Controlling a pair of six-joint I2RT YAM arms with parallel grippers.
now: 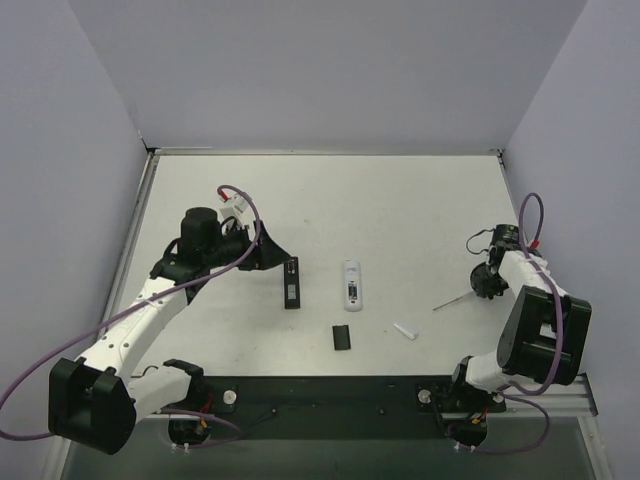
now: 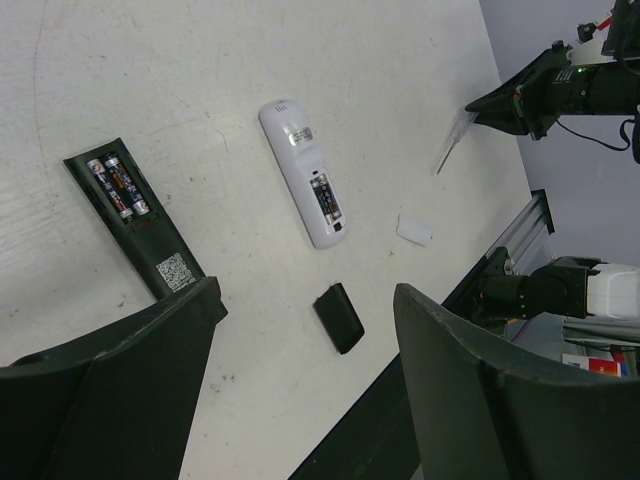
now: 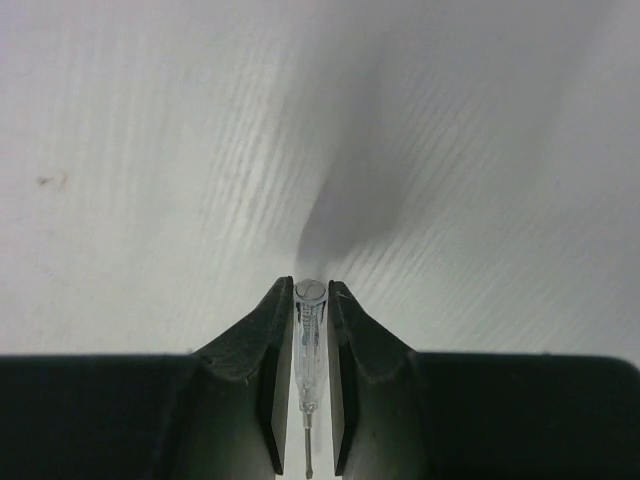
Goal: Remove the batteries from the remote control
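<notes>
A black remote [image 1: 291, 282] lies face down with its compartment open, and two slim dark batteries [image 2: 120, 187] sit side by side in it. My left gripper [image 2: 308, 300] hovers open just left of it, nothing between its fingers. A white remote [image 1: 352, 285] lies to the right, its open compartment [image 2: 327, 198] also holding dark cells. At the far right my right gripper [image 3: 306, 295] is shut on the clear handle of a thin screwdriver [image 3: 308, 330], whose tip [image 1: 440, 306] points toward the remotes.
A flat black cover [image 1: 342, 337] lies on the table in front of the remotes, and a small white cover [image 1: 405, 331] lies to its right. The dark base rail [image 1: 330, 395] runs along the near edge. Walls close in on the left, back and right.
</notes>
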